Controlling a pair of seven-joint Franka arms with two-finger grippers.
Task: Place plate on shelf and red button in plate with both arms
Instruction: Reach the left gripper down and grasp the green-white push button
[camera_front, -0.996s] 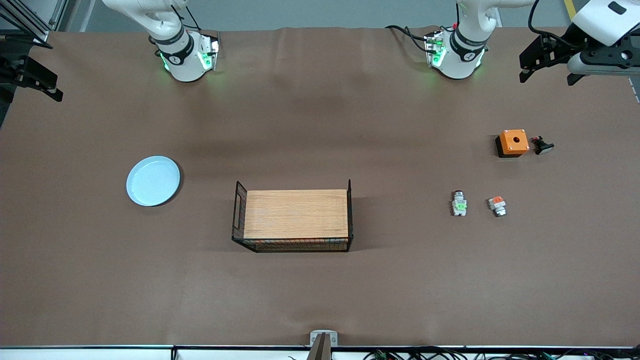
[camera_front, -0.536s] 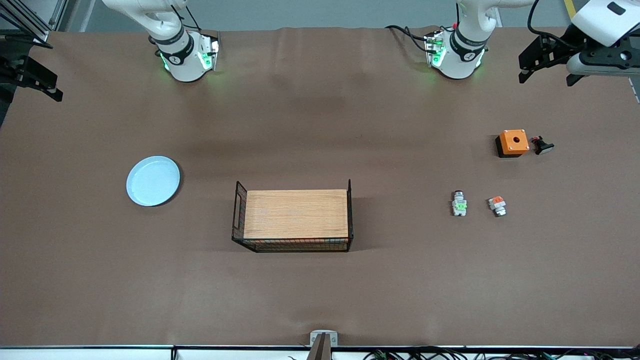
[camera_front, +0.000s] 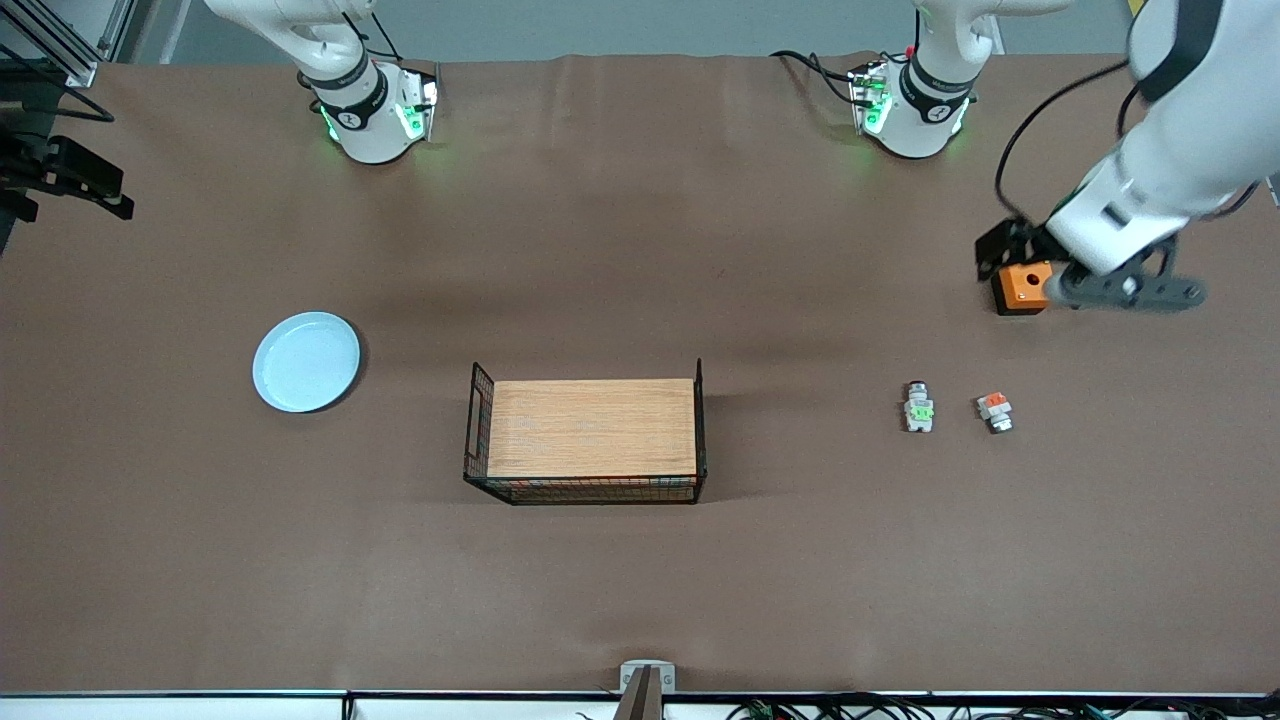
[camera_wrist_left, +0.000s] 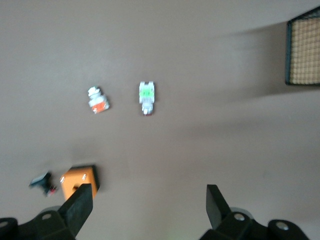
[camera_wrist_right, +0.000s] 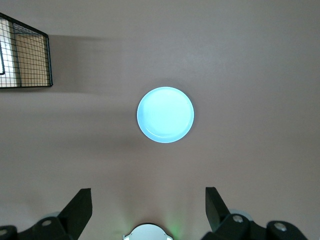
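The pale blue plate (camera_front: 305, 362) lies flat toward the right arm's end of the table and shows in the right wrist view (camera_wrist_right: 165, 114). The red button (camera_front: 918, 408), white-grey with a green block, lies toward the left arm's end and shows in the left wrist view (camera_wrist_left: 146, 96). My left gripper (camera_front: 1008, 254) hangs open and empty over the orange cube box (camera_front: 1020, 288); its fingertips (camera_wrist_left: 80, 204) stand wide apart. My right gripper (camera_front: 65, 178) is open and empty, high at the table's edge, well away from the plate.
A similar small part with an orange block (camera_front: 995, 412) lies beside the red button. A small black part (camera_wrist_left: 41, 181) lies by the orange box. A black wire basket (camera_front: 700, 430) with a wooden board stands mid-table, nearer the front camera.
My left arm has swung down from the table's corner to over the orange cube box, now covering the small black part in the front view. The right gripper shifted slightly.
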